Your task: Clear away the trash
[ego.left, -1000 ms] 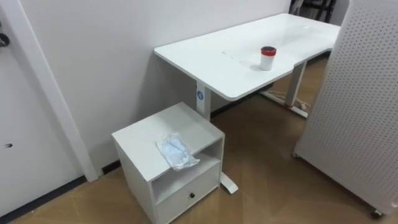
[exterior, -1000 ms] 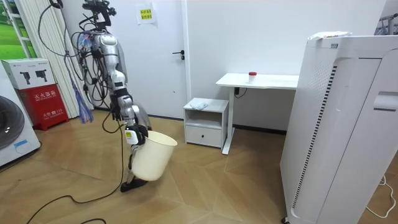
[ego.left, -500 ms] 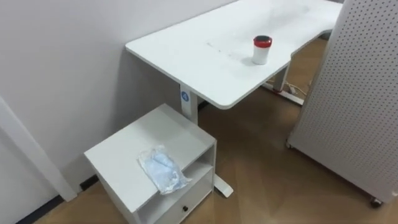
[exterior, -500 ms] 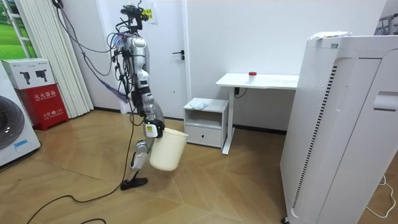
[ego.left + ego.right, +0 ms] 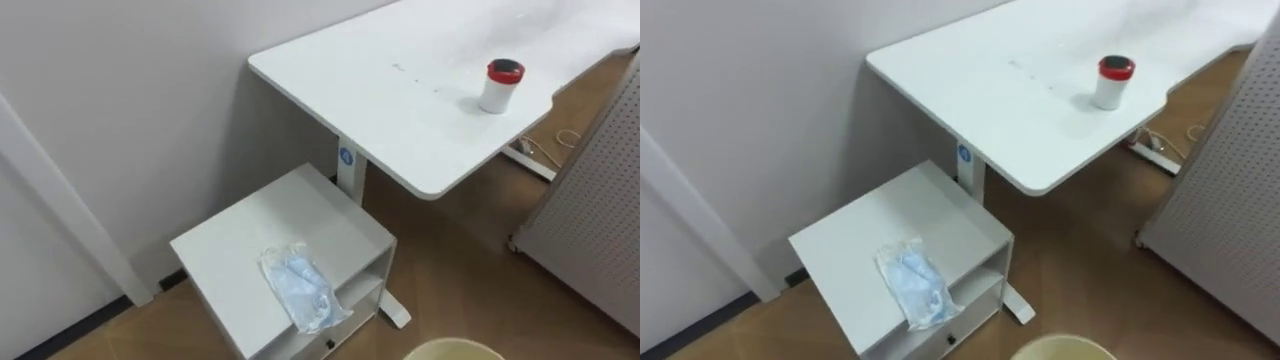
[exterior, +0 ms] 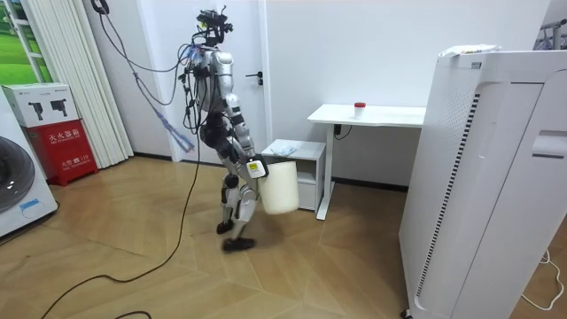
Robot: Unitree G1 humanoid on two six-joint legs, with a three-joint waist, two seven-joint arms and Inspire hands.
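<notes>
A crumpled pale blue piece of garbage (image 5: 303, 288) (image 5: 912, 283) lies on the front part of the low white cabinet's top (image 5: 250, 240). The rim of a white bin (image 5: 452, 349) (image 5: 1060, 348) shows at the bottom edge of the eye views. In the room view I stand just short of the cabinet (image 6: 297, 151), facing it. My right hand (image 6: 254, 168) grips the bin (image 6: 280, 186) by its rim, and the bin hangs tilted at knee height between me and the cabinet.
A white desk (image 5: 400, 110) stands behind the cabinet, with a red-capped white cup (image 5: 498, 86) on it. A tall white perforated unit (image 5: 600, 240) (image 6: 478, 177) stands to the right. A power strip (image 5: 530, 160) lies under the desk. Wooden floor lies in front.
I have walked from the door side up to the cabinet, carrying the bin along. The eye views have shifted, and the bin's rim now shows at their bottom edge.
</notes>
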